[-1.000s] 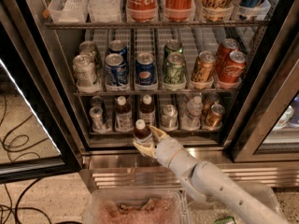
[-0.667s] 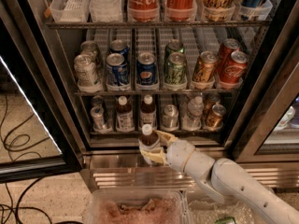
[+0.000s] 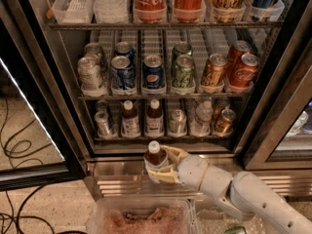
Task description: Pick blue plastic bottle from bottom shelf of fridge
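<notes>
As gripper (image 3: 161, 165) pinches blue plastic bottle (image 3: 154, 156) outside fridge (image 3: 113, 167), below bottom shelf (image 3: 185, 137), pick's approx. done; next: retract, keep upright.

A small plastic bottle (image 3: 154, 156) with a white screw cap, dark brown contents and a pale label is held upright, clamped in the claw (image 3: 157, 164), just before the shiny steel base of the black-framed glass-door fridge (image 3: 117, 169). It is seen below the lowest wire shelf (image 3: 161, 137), outside its lanes.
</notes>
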`<state>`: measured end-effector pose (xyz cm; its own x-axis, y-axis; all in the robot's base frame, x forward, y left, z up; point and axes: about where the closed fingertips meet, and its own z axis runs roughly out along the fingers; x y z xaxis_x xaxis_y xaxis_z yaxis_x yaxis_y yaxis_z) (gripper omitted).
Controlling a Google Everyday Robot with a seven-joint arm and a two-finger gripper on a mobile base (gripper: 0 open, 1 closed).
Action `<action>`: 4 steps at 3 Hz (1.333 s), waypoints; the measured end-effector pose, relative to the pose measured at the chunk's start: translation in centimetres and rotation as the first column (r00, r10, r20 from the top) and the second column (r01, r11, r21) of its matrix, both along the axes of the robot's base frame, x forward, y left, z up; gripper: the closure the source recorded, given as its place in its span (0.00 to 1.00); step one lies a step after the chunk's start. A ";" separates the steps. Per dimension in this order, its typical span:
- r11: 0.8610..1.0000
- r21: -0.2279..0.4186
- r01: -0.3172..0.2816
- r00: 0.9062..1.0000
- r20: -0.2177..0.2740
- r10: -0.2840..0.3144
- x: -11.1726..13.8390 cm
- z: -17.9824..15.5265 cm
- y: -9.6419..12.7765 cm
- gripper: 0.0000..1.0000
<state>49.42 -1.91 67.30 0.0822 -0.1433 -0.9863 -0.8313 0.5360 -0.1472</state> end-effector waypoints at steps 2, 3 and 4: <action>0.999 -0.008 -0.038 0.999 0.009 0.038 -0.1 0.9 0.8 1.00; 0.990 -0.013 -0.143 0.990 -0.003 0.143 -3.8 3.3 2.1 1.00; 0.984 -0.001 -0.178 0.984 -0.014 0.178 -5.5 4.2 2.7 1.00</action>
